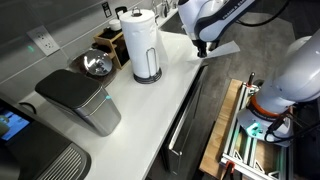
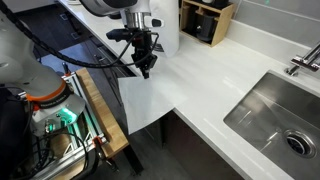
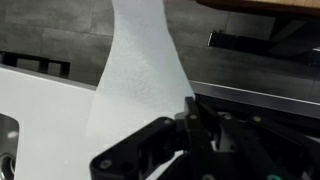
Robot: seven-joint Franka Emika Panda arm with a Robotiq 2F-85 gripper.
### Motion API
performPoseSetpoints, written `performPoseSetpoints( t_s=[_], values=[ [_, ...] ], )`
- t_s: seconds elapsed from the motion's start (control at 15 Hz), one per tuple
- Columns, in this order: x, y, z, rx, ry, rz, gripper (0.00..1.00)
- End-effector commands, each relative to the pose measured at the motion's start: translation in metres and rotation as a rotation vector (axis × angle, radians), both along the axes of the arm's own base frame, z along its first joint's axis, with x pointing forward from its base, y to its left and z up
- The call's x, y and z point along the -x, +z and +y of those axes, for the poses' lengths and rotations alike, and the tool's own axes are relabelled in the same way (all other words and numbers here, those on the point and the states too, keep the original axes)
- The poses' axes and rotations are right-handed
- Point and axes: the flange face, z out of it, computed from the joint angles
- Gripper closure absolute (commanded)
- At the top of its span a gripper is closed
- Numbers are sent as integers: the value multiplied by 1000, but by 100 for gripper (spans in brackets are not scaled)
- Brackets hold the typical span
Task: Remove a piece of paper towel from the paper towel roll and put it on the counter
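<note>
The paper towel roll [image 1: 143, 45] stands upright on its holder at the back of the white counter [image 1: 165, 95]; it also shows behind the arm in an exterior view [image 2: 166, 25]. My gripper [image 1: 203, 48] [image 2: 147, 68] is to the side of the roll, over the counter's front edge, shut on the piece of paper towel [image 1: 220, 50]. The sheet hangs from the fingers and spreads out past the counter edge [image 2: 148, 105]. In the wrist view the white sheet [image 3: 138, 80] stretches away from the shut jaws [image 3: 190, 122].
A grey bin, a metal bowl [image 1: 97, 65] and a wooden box [image 1: 108, 42] sit along the counter to the left of the roll in an exterior view. A sink [image 2: 275, 115] with a faucet [image 2: 303, 62] lies at the other end. The robot's cart [image 1: 245, 130] stands in front of the counter.
</note>
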Motion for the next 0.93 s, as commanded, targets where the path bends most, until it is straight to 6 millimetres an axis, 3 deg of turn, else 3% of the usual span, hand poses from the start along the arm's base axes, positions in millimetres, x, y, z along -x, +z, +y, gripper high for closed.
performPoseSetpoints(
  t_s=[0.0,0.47,0.87],
  values=[
    [2,22,6,44,17,-59,95],
    [-37,69,4,140,93,-242,95],
    [-57,70,1,134,121,-470,95]
  ],
)
